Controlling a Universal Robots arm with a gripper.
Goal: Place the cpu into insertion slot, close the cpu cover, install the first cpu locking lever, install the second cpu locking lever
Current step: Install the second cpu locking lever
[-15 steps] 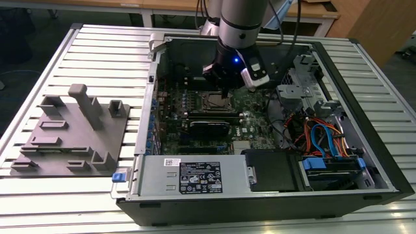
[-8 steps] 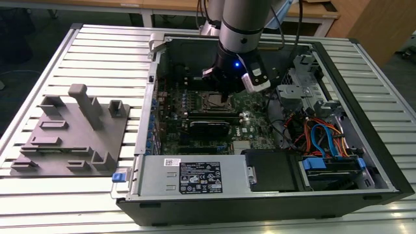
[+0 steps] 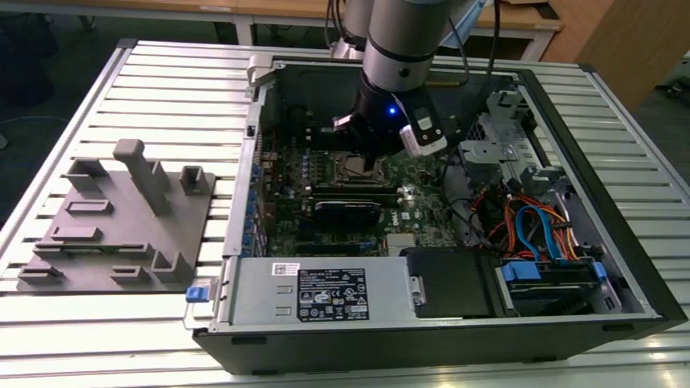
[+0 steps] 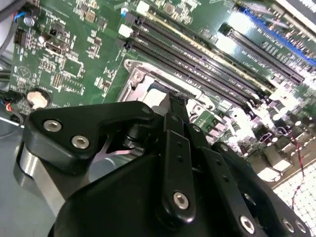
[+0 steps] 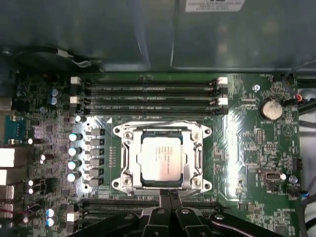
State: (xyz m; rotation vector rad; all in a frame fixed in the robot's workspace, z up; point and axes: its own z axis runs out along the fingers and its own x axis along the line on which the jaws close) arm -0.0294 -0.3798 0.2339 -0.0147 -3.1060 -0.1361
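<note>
In the first wrist view the cpu (image 5: 161,159), a dull silver square chip, lies flat in the insertion slot (image 5: 163,186) on the green board. The cpu cover (image 5: 198,158), a silver frame with a square window, lies down around it. My gripper (image 5: 171,196) sits at the slot's near edge, its two thin black fingers pressed together with nothing between them. The second wrist view shows the gripper (image 4: 177,101) with its tip right at the silver frame (image 4: 140,81). In the exterior view the gripper (image 3: 373,166) hangs low over the slot (image 3: 350,168) inside the open computer case.
Long black memory slots (image 5: 148,96) run just beyond the socket, and a coin battery (image 5: 270,109) sits to one side. A black card (image 3: 347,212), power supply (image 3: 313,295) and cables (image 3: 534,230) crowd the case. A grey fixture plate (image 3: 113,226) lies at the exterior view's left.
</note>
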